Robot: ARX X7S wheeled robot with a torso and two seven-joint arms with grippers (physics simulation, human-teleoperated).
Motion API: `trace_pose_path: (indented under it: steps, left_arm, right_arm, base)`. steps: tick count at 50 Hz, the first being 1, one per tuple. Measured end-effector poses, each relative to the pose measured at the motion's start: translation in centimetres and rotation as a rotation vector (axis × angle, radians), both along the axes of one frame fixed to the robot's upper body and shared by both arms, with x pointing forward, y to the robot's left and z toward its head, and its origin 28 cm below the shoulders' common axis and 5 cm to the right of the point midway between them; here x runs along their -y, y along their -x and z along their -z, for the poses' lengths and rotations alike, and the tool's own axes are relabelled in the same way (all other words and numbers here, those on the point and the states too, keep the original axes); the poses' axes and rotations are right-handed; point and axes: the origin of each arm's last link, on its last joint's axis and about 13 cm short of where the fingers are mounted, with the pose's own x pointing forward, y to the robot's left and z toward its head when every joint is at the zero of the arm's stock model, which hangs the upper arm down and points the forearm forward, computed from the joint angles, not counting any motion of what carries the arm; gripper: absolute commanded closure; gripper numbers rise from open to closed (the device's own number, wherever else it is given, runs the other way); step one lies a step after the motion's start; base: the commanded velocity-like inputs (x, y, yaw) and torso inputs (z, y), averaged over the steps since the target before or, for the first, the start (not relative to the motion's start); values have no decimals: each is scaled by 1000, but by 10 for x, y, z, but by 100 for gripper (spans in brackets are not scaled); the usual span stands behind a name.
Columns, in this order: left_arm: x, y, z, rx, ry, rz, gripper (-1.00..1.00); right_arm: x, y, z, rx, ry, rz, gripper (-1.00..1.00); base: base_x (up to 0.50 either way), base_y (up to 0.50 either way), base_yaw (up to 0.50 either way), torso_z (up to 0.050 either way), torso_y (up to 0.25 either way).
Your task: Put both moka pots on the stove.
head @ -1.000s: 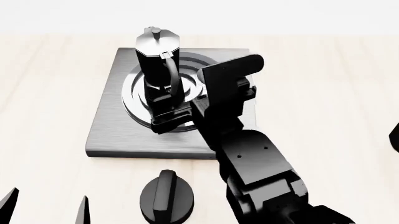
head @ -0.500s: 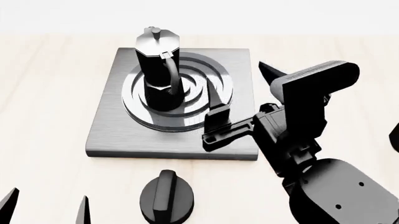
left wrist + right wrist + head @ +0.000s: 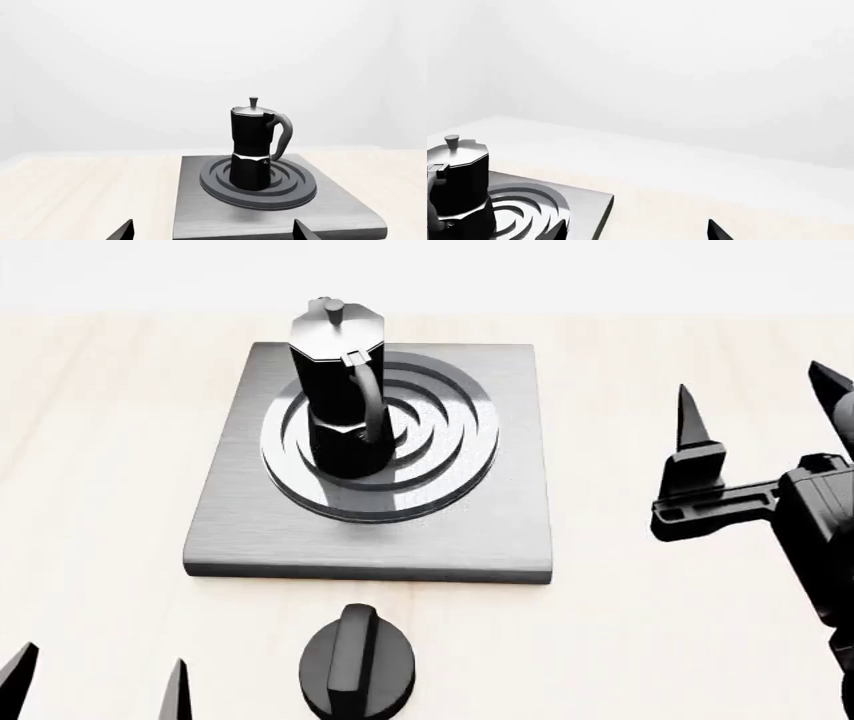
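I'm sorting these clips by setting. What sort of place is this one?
Probably a pared-down simulated kitchen counter: a grey stove with a ring burner lies on a pale wooden table, a moka pot stands on the burner, and a black round knob sits in front. Blank white surroundings.

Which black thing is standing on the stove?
The tall moka pot with the silver lid stands on the stove; the round knob sits off it, nearer the robot.

The right pincer (image 3: 754, 420) is matte black, blocky, with pointed, seemingly triangular fingers (image 3: 690, 420).
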Motion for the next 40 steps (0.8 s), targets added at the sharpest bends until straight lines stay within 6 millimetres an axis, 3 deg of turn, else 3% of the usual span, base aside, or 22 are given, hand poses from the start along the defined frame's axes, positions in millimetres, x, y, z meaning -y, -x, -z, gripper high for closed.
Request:
trace_pose_path:
  steps: [21,40]
  left_arm:
    - [1,0,0,-2,2,4,-100]
    - [1,-1,2,-4,2,5,-100]
  right_arm:
    - [57,20,-11,-49,42,168,-100]
    - [87,30,-19,-144,76,265,-100]
  base:
    - [0,0,0,0,0]
    - [0,0,0,0,0]
